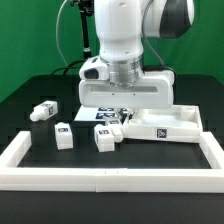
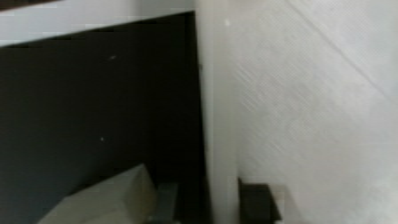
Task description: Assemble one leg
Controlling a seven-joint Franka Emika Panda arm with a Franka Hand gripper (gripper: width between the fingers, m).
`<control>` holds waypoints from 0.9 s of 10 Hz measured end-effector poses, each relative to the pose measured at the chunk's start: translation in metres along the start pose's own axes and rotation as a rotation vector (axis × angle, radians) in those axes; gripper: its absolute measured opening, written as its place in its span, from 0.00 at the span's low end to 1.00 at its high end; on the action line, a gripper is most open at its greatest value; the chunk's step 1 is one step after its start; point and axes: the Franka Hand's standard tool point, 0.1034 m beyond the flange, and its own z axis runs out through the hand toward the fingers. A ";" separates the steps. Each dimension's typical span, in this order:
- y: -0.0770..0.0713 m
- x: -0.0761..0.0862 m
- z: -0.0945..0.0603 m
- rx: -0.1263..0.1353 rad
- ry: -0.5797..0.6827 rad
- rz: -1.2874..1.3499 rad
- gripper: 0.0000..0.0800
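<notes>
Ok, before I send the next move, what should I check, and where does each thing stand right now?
1. Gripper is down at the left edge of the large square piece: ok.
2. Jaws open or shut: cannot tell. The wrist view is blurred, with a white edge running between the fingers.
3. A leg in the grasp: no.
4. Loose legs free to pick: ok. The far leg, the middle leg and the near leg lie apart from each other.
5. Fourth leg: cannot tell, possibly hidden under the gripper.
6. Large square piece lying flat: no, its left side is raised.
</notes>
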 end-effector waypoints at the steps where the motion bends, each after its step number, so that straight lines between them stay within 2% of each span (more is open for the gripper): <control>1: -0.004 0.008 0.000 -0.008 -0.022 -0.029 0.07; 2: -0.010 0.010 0.000 -0.016 -0.019 -0.058 0.08; 6: -0.010 0.009 0.001 -0.015 -0.022 -0.058 0.08; 7: -0.006 0.010 0.001 -0.014 -0.022 -0.078 0.08; 9: 0.019 0.016 -0.004 -0.011 -0.031 -0.081 0.08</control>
